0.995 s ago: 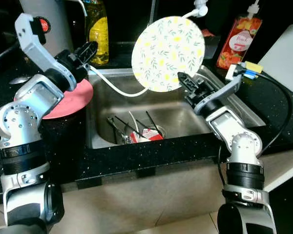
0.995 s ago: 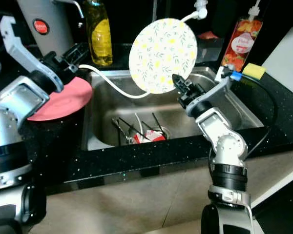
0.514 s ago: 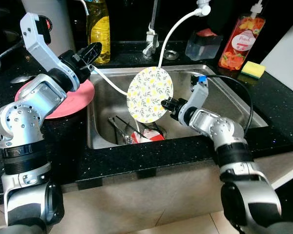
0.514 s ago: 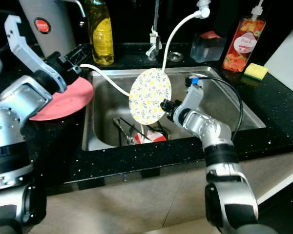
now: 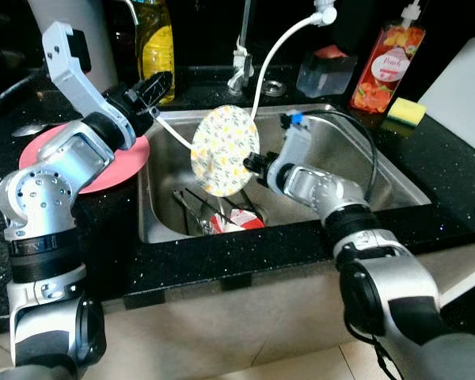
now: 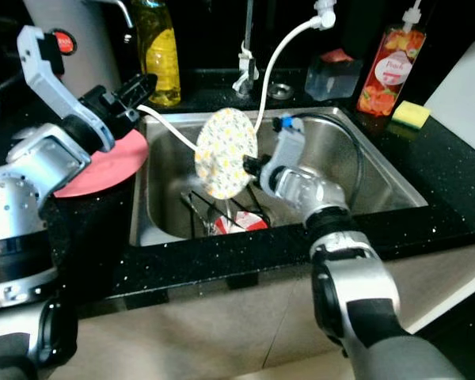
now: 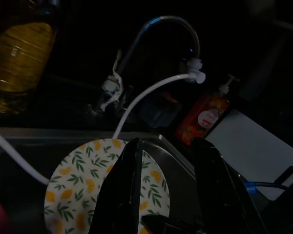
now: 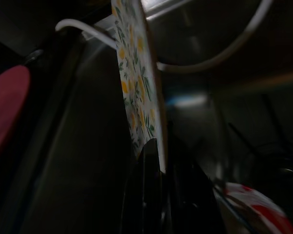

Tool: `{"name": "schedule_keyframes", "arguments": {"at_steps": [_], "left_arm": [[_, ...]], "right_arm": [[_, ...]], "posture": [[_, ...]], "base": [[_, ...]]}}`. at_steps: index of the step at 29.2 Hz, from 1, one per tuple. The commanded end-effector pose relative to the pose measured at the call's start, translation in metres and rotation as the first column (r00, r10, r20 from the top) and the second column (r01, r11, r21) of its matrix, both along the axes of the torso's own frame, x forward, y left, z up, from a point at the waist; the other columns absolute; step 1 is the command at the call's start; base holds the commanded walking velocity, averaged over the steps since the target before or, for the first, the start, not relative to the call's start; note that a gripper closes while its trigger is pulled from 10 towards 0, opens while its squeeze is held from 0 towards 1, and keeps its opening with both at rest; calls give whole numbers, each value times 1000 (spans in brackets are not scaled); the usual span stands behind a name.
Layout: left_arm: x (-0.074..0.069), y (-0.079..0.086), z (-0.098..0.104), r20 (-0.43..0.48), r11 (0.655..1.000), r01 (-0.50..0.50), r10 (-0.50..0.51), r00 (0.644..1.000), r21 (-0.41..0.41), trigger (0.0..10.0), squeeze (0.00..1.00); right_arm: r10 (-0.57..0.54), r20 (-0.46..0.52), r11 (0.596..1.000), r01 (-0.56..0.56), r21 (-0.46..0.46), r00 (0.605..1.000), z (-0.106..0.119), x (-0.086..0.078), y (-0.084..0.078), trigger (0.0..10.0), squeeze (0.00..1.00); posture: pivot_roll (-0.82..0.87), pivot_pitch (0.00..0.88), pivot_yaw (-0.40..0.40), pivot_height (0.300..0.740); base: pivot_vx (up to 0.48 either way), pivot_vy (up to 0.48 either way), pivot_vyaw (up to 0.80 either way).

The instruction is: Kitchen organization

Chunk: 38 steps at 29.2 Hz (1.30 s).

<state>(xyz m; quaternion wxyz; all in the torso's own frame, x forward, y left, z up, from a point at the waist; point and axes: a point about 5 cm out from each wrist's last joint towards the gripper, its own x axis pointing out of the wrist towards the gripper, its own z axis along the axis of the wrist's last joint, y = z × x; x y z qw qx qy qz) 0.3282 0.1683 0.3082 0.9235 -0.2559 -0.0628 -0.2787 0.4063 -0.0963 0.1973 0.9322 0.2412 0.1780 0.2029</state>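
My right gripper (image 5: 251, 165) is shut on the rim of a round white plate with a yellow lemon and green leaf print (image 5: 224, 150), held on edge above the steel sink (image 5: 356, 150). The same plate (image 8: 136, 83) is pinched between my right fingers in the right wrist view. A pink plate (image 5: 115, 162) lies flat on the black counter left of the sink. My left gripper (image 5: 153, 85) hovers open high above the pink plate's far edge, near the sink's back left corner. In the left wrist view the lemon plate (image 7: 93, 202) lies beyond my open left fingers (image 7: 127, 185).
A white hose (image 5: 273, 51) arcs from the tap down into the sink. Dark tongs and a red-and-white carton (image 5: 237, 219) lie in the basin. A yellow oil bottle (image 5: 153, 43), an orange soap bottle (image 5: 384, 59), a yellow sponge (image 5: 405, 111) and a white board (image 5: 463, 87) line the counter.
My right arm has swung the lemon plate down from high over the sink and leftward, turning it more edge-on. My left gripper stays high above the pink plate.
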Motion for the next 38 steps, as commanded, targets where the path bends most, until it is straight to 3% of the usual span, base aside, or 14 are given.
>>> {"name": "schedule_keyframes", "arguments": {"at_steps": [1, 6, 8, 9, 11, 12, 14, 17, 18, 21, 25, 28, 34, 38], "left_arm": [[-2, -3, -3, -8, 1000, 8, -8, 1000, 14, 10000, 0], [-2, -4, -4, -14, 1000, 8, -7, 1000, 14, 10000, 0], [-1, -5, -5, -16, 1000, 11, -11, 1000, 13, 10000, 0], [-1, -6, -5, -18, 1000, 13, -13, 1000, 13, 10000, 0], [-1, -6, -5, -17, 1000, 14, -14, 1000, 14, 10000, 0], [-1, -6, -5, -17, 1000, 15, -14, 1000, 14, 10000, 0], [-2, -6, -5, -17, 1000, 15, -15, 1000, 15, 10000, 0], [-3, -5, -4, -11, 1000, 16, -16, 1000, 8, 10000, 0], [-3, -5, -4, -11, 1000, 16, -16, 1000, 8, 10000, 0], [-3, -4, -5, -13, 1000, 12, -11, 1000, 8, 10000, 0], [-3, -4, -5, -16, 1000, 9, -8, 1000, 10, 10000, 0], [-6, 2, -9, -25, 996, -71, 73, 997, 61, 10000, 0], [-2, 12, -11, -42, 979, -190, 193, 980, 76, 10000, 0], [2, 25, -11, -38, 942, -318, 323, 946, 104, 10000, 0]], "right_arm": [[-19, 9, 1000, 19, 8, 1000, 4, 2, -2, 10000, 1000], [1, 20, 1000, -1, -20, 1000, 5, 4, -1, 10000, 1000], [-11, 42, 1000, 10, 14, 999, 9, 6, -4, 10000, 1000], [-32, 105, 998, 27, 54, 994, 21, 9, -10, 10000, 533], [-41, 138, 997, 32, 66, 990, 27, 10, -12, 10000, 533], [-54, 179, 996, 40, 80, 982, 34, 11, -15, 10000, 0], [-69, 289, 995, 46, 85, 955, 53, 11, -20, 10000, 0], [-67, 477, 994, 101, -45, 876, 76, 4, -25, 10000, 0], [-67, 477, 994, 101, -45, 876, 76, 4, -25, 10000, 0], [-38, 604, 990, 110, -84, 796, 88, -18, -19, 10000, 0], [-28, 626, 989, 111, -95, 779, 89, -24, -18, 10000, 0], [29, 707, 966, 162, -202, 707, 82, -53, -15, 10000, 0], [50, 718, 955, 178, -238, 694, 73, -69, -14, 10000, 0], [59, 712, 950, 179, -254, 700, 69, -73, -14, 10000, 0]], "posture": [[87, 0, -55, 740], [83, 0, -54, 740], [79, 0, -51, 740], [80, 0, -52, 740], [80, 0, -51, 740], [79, 0, -50, 740], [78, 0, -50, 740], [74, 0, -45, 740], [74, 0, -45, 740], [72, 0, -37, 740], [72, 0, -36, 740], [70, 0, -26, 740], [69, 0, -27, 740], [71, 0, -34, 740]], "base": [[0, 0, 0], [0, 0, 0], [0, 0, 0], [0, 0, 0], [0, 0, 0], [0, 0, 0], [0, 0, 0], [0, 0, 0], [0, 0, 0], [0, 0, 0], [0, 0, 0], [0, 0, 0], [0, 0, 0], [0, 0, 0]]}}
